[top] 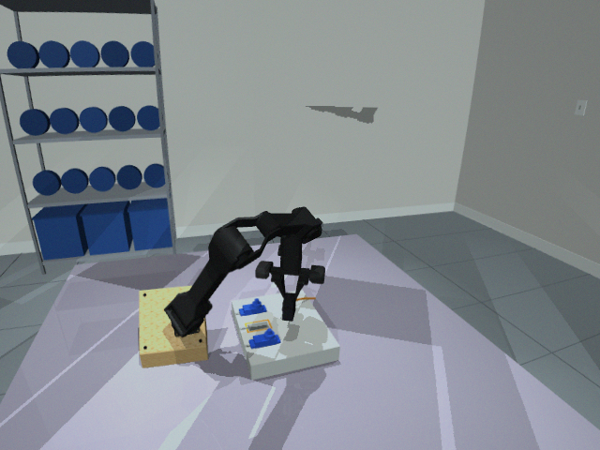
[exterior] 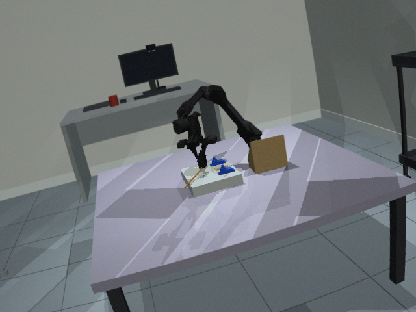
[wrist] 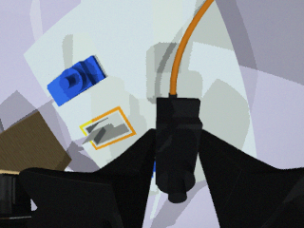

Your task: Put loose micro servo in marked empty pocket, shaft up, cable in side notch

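Observation:
My gripper (top: 289,314) (exterior: 202,164) (wrist: 176,134) points down, shut on the loose black micro servo (wrist: 178,152), above the white deck (top: 315,341) (exterior: 218,185) (wrist: 119,47). In the wrist view the servo's round shaft end faces the camera at the bottom, and its orange cable (top: 306,298) (exterior: 192,178) (wrist: 178,64) runs out of the top. In the top view the cable trails right, away from the pocket. The empty pocket's orange and yellow outline (wrist: 127,121) lies left of the servo in the wrist view. The fingers hide much of the servo in the top and exterior views.
Two blue servos (top: 252,307) (top: 264,338) (exterior: 217,162) (exterior: 225,169) sit on the deck, one on each side of the pocket. The wrist view shows one blue servo (wrist: 76,81) well. The arm's wooden base block (top: 164,357) (exterior: 268,154) stands beside the deck on the table.

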Robot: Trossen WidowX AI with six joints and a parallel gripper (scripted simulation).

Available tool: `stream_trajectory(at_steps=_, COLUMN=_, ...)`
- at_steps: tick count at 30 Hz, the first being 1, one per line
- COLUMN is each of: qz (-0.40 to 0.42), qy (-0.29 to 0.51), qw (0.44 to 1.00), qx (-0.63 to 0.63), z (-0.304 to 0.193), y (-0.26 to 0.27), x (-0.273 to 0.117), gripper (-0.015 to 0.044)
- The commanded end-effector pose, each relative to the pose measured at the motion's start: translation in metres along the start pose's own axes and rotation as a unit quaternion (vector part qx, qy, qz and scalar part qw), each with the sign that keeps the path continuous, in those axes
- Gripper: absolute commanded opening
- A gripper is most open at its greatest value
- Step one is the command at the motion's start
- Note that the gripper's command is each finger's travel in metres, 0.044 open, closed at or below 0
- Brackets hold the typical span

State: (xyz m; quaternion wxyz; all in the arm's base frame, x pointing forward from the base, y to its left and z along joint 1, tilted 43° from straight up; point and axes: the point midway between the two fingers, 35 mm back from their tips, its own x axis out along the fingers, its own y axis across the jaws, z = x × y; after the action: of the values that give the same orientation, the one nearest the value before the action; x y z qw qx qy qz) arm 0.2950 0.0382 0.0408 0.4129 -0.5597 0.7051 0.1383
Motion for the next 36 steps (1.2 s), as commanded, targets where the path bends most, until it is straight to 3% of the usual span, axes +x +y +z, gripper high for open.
stream_trajectory(at_steps=1, qz=-0.001, qy=0.001, qw=0.997, qx=-0.074, z=-0.0003, y=-0.0001, x=-0.0008, gripper=0.0000)
stream_trajectory(at_steps=18, qz=-0.002, qy=0.001, qw=0.933, qx=-0.360, z=-0.0002, y=0.0000, x=-0.0009, gripper=0.0000)
stream_trajectory(at_steps=36, qz=-0.001, qy=0.002, qw=0.778, qx=-0.628, z=-0.0002, y=0.0001, x=-0.0010, gripper=0.0000)
